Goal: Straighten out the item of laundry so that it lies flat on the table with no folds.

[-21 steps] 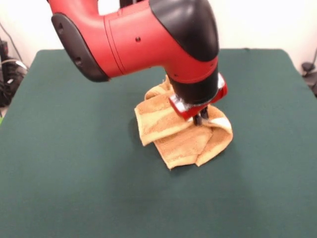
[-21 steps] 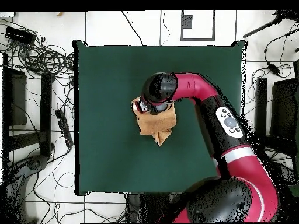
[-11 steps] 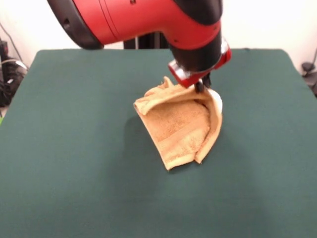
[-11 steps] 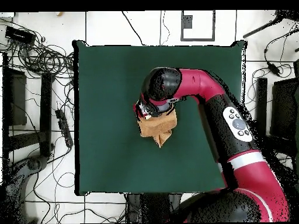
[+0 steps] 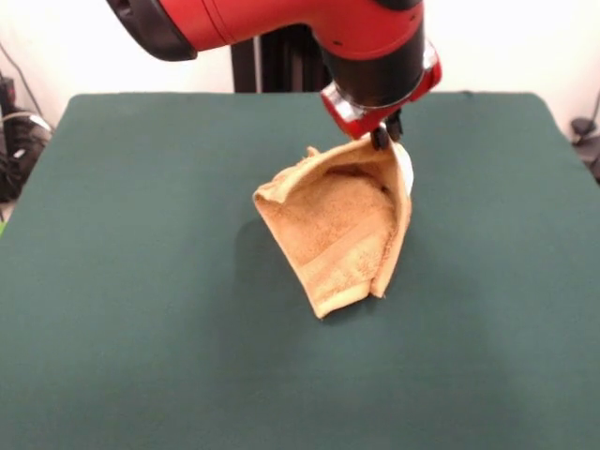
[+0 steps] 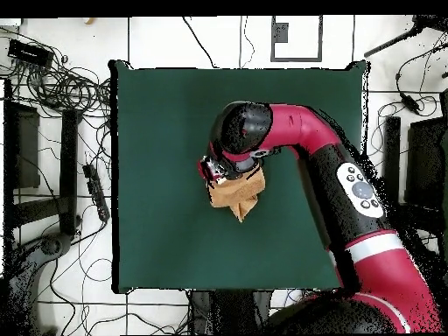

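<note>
The towel (image 5: 342, 230) sits near the middle of the green table (image 5: 141, 309). It is orange-tan and fuzzy. It is not flat. One corner is pulled up high, and the rest hangs down from it like a little tent.

The gripper (image 5: 384, 138) pinches that top corner. Its dark tips are pressed together on the cloth. The red and black arm (image 5: 281, 28) comes in from the top of the front view.

From the held corner the towel slopes down and to the left in the front view, toward the camera. Its long way runs from the raised corner down to a lower corner that rests on the table. A second corner sticks out to the left, a bit off the table. The right edge is folded over, so two layers show there. A small bit of white shows by the gripper.

In the overhead view the towel (image 6: 238, 194) lies just under the gripper (image 6: 210, 171), and one pointed corner aims toward the bottom of the picture.
</note>
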{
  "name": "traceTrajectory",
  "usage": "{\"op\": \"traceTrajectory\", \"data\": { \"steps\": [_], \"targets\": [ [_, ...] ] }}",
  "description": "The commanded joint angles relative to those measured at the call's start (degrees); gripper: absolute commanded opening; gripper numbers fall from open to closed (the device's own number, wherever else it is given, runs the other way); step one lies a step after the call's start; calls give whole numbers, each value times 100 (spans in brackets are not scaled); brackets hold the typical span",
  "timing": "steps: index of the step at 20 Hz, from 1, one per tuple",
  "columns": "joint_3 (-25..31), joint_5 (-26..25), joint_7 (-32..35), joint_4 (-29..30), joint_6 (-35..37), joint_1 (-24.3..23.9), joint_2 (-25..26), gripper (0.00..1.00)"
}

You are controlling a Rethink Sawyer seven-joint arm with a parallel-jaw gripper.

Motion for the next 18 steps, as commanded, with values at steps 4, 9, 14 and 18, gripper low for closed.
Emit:
{"op": "traceTrajectory", "data": {
  "steps": [4, 9, 14, 18],
  "targets": [
    [-170, 543, 435, 914, 286, 117, -85, 0],
    [-284, 1050, 1155, 1650, 186, 195, -678, 0],
    [-468, 1558, 1599, 2212, 263, 406, -1332, 0],
    [-655, 1808, 1609, 2421, 364, 529, -1741, 0]
  ]
}}
